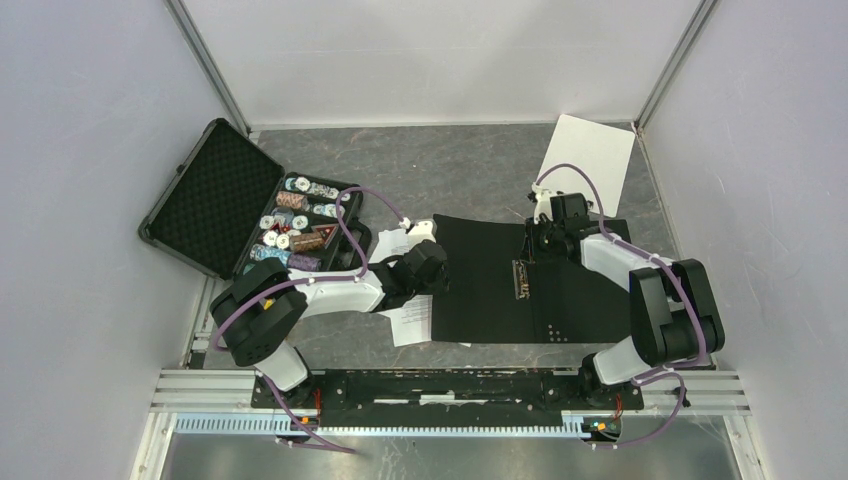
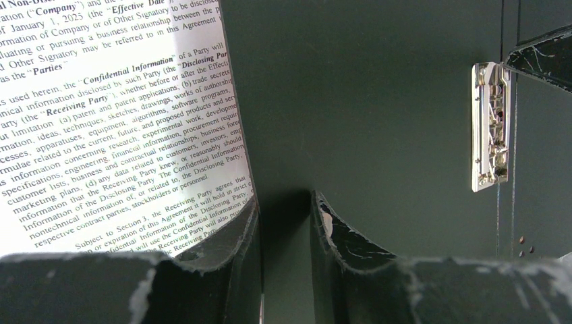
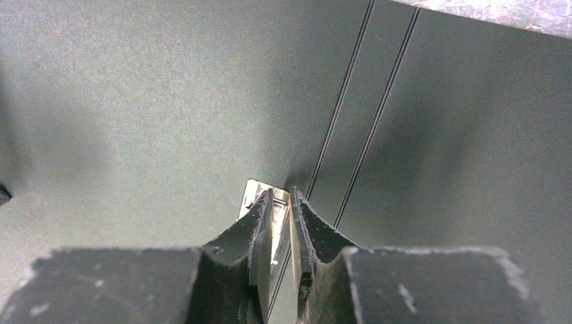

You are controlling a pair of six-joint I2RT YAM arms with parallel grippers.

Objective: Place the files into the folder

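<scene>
the folder (image 1: 490, 290) was laid open on the grey worktop (image 1: 430, 170), black inside facing up, with its metal clip (image 1: 521, 278) at the spine. the files (image 2: 101, 135), white sheets of dense black print, were found at the folder's left edge, partly covered by the left cover; in the top view, parts of them were shown on both sides of the left arm. the left hand (image 2: 284, 202) was placed at that same edge, its fingers (image 2: 337, 236) drawn near each other with a narrow dark gap between them; whether the cover was gripped could not be told. the right hand (image 3: 282, 202) was set down at the spine, its fingers pressed almost together, and the end of the metal clip lay flat beneath them. an open black case (image 1: 215, 195) of chips was seen at the far left of the worktop, and a blank white sheet (image 1: 592, 160) was seen at the far right, near the folder's far corner.
</scene>
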